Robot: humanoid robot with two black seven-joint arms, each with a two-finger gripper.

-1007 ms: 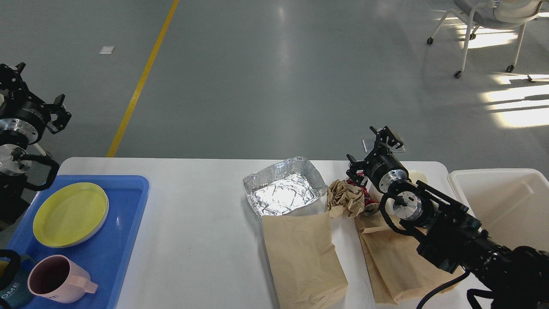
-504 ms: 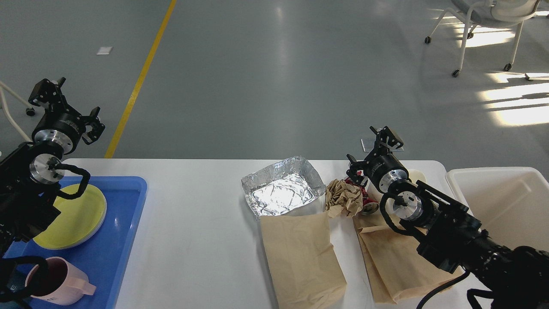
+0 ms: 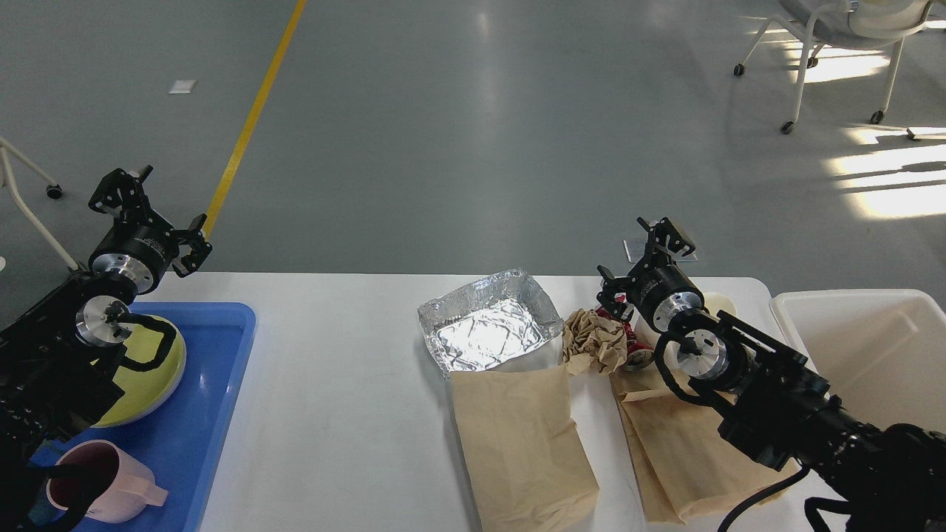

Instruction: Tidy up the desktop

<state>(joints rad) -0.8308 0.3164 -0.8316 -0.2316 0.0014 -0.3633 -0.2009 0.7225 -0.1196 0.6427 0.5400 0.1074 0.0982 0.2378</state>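
The desktop (image 3: 347,384) is a wide white tabletop. On it lie a foil tray (image 3: 488,329), a crumpled ball of brown paper (image 3: 591,341), a crushed red can (image 3: 630,341) and two flat brown paper bags (image 3: 521,443) (image 3: 669,443). My right gripper (image 3: 637,260) hovers open and empty just behind the paper ball and can. My left gripper (image 3: 151,216) is open and empty above the table's back left corner, behind the blue tray (image 3: 207,414).
The blue tray holds a yellow plate (image 3: 164,366), partly hidden by my left arm, and a pink mug (image 3: 111,488). A white bin (image 3: 872,347) stands at the right end. A small cream object (image 3: 720,303) sits behind my right wrist. A wheeled chair (image 3: 835,44) stands far back.
My left arm has swung in from the left edge, rightward and down toward the table's back left corner, now covering part of the plate. The right arm and the items have not moved.
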